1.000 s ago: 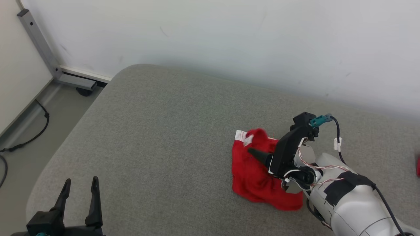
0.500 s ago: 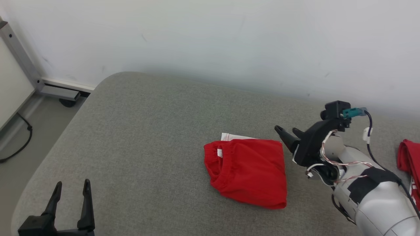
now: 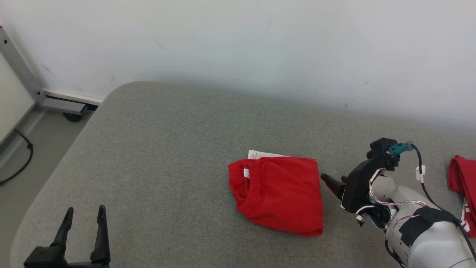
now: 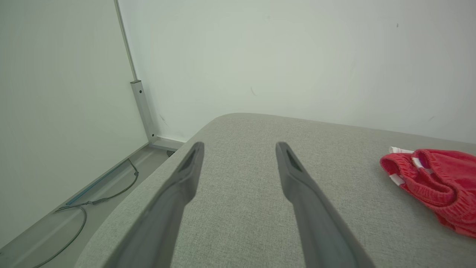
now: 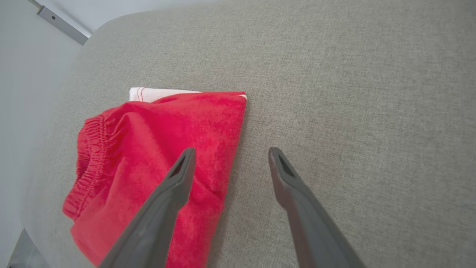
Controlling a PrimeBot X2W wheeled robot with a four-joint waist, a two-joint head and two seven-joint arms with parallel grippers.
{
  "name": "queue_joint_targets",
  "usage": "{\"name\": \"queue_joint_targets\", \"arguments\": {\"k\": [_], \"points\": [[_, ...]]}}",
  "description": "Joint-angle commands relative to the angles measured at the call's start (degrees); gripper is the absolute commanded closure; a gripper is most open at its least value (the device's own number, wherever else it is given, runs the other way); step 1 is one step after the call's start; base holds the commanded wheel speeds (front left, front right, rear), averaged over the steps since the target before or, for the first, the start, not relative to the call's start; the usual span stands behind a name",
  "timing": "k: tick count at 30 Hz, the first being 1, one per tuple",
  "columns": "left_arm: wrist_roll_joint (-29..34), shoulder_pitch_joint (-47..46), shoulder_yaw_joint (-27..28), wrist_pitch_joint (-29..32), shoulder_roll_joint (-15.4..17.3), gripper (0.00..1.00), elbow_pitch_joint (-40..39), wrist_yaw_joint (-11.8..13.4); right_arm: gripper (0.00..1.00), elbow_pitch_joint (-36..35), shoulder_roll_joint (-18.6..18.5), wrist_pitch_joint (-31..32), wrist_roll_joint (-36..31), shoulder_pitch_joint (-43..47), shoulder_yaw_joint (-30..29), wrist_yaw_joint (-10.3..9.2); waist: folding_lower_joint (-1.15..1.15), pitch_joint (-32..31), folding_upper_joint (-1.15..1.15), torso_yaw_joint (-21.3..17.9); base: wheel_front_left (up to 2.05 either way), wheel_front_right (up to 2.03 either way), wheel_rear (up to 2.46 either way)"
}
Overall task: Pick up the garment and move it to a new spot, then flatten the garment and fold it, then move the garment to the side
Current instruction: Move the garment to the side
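The red shorts (image 3: 277, 193) lie folded into a compact rectangle. Their nearest edge is just beside the right gripper (image 3: 333, 179), whose jaws stand wide apart and empty. The waistband is on the side away from it. Folding looks done, and what remains, I judge, is moving the bundle aside. For that the fingers should pinch the near edge through every layer. The left gripper (image 3: 85, 210), also wide open and empty, hovers well apart over the grey upholstered surface (image 3: 167, 149).
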Motion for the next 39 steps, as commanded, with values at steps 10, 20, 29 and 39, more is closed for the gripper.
{"name": "queue_joint_targets", "arguments": {"k": [10,20,29,39], "points": [[-0.3,-1.0,-0.1,-0.3,-0.5,0.0,0.6,-0.6,0.0,4.8,2.3,6.6,2.6,-0.5,-0.9,-0.04,0.0,0.8,0.0,1.9,0.0,0.0,0.0],[0.2,-1.8,-0.3,-0.3,-1.4,0.0,0.8,-0.9,0.0,9.2,4.1,11.0,4.5,-1.7,-1.9,-0.04,0.0,2.1,0.0,3.5,0.0,0.0,0.0],[0.5,-2.4,-0.1,-0.3,-2.2,0.0,1.4,-1.5,1.0,10.7,5.3,12.7,4.8,-2.2,-1.8,-0.04,0.0,2.7,0.0,4.3,0.0,0.0,0.0],[0.9,-1.9,1.0,-0.3,-2.5,0.0,1.9,-1.9,1.0,8.1,2.6,12.5,3.5,-3.3,-0.4,-0.04,0.0,1.9,0.0,2.1,0.0,0.0,0.0]]}}
